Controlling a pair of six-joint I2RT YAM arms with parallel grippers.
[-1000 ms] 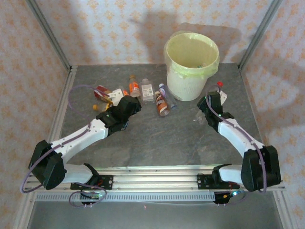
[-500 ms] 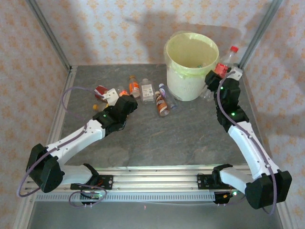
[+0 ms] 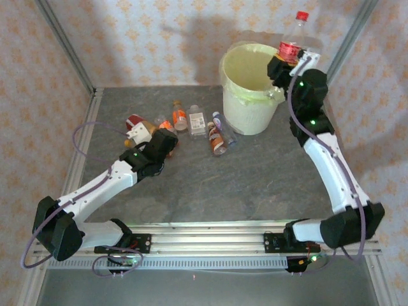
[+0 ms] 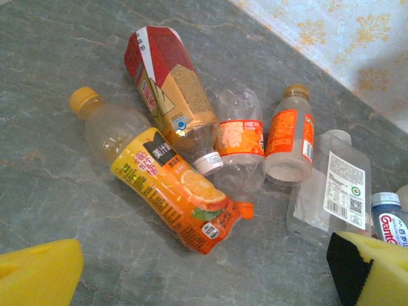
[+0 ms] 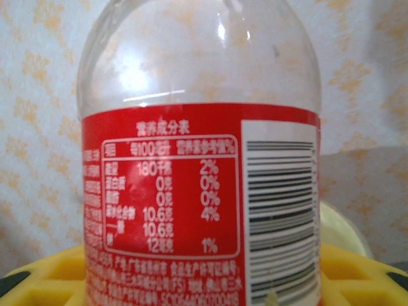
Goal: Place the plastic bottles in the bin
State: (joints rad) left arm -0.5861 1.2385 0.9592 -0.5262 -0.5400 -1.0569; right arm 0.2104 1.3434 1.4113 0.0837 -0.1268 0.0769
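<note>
We have raised the right gripper (image 3: 287, 62), clamped on a red-label bottle (image 3: 292, 44), above the right rim of the bin (image 3: 245, 109); the left gripper (image 3: 168, 138) hangs open.

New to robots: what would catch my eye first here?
The right gripper holds a clear plastic bottle with a red label and red cap upright, high by the right rim of the big cream-white bucket with a yellow-green liner. Left of it, a jumble of small bottles lies on the grey table, the open left gripper over them.
</note>
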